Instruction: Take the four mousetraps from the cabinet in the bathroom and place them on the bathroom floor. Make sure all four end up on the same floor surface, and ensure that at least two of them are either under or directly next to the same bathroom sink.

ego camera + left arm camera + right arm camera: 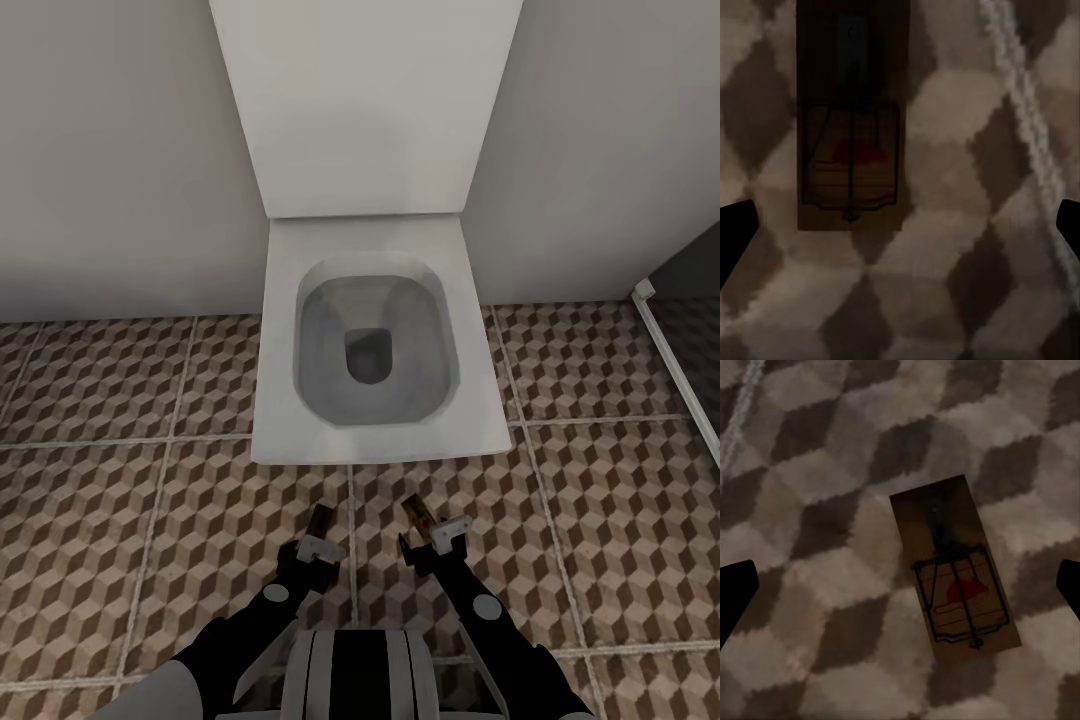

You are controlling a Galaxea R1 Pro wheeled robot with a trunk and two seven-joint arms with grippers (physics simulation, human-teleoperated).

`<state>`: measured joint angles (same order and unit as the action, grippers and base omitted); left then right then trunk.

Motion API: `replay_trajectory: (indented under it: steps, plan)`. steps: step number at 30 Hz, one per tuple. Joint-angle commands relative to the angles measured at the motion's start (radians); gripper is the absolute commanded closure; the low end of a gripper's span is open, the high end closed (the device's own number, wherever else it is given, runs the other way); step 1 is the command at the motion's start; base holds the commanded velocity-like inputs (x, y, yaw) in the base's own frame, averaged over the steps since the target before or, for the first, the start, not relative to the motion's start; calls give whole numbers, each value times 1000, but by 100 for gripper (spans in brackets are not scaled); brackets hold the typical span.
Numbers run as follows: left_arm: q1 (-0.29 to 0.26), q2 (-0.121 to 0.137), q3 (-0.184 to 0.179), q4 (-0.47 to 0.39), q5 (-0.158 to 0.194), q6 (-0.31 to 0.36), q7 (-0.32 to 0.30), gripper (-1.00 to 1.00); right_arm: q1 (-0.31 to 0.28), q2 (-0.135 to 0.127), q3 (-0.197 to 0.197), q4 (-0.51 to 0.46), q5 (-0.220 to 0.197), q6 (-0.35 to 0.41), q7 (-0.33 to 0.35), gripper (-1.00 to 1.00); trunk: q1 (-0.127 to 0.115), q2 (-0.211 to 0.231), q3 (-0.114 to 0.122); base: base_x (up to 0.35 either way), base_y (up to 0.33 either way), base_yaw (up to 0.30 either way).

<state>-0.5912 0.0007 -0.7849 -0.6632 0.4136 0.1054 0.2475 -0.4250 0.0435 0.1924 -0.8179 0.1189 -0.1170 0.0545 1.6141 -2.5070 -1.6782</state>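
A: We have a mousetrap (849, 150) lying flat on the cube-patterned floor tiles (100, 520) under our left gripper (900, 225), another mousetrap (954, 570) under the right gripper (900, 585); both grippers' fingers stand apart, holding nothing

B: The risk? We face the toilet (375, 340), not a sink, so these traps may not count as beside it

A: Agreed; white walls, a grout line (1027, 127) running nearby

Left wrist's mousetrap (851, 120) looks dim, top edge cropped.
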Motion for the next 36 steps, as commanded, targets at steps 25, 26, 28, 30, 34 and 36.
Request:
replay_trajectory:
  steps: [25, 26, 28, 30, 34, 36]
  plan:
    - [-1, 1, -5, -1, 7, 3, 9, -100, 0, 0, -2, 0, 11, -3, 2, -100, 0, 0, 0, -107, 0, 0]
    - [-1, 1, -5, -1, 7, 3, 9, -100, 0, 0, -2, 0, 11, -3, 2, -100, 0, 0, 0, -321, 0, 0]
    - [-1, 1, -5, -1, 7, 3, 9, -100, 0, 0, -2, 0, 10, -3, 2, -100, 0, 0, 0, -325, 0, 0]
    - [-1, 1, -5, -1, 7, 3, 9, -100, 0, 0, -2, 0, 10, -3, 2, -100, 0, 0, 0, -328, 0, 0]
    - [-1, 1, -5, -1, 7, 3, 9, -100, 0, 0, -2, 0, 10, -3, 2, -100, 0, 0, 0, -330, 0, 0]
    - [-1, 1, -5, -1, 7, 3, 9, -100, 0, 0, -2, 0, 10, -3, 2, -100, 0, 0, 0, -331, 0, 0]
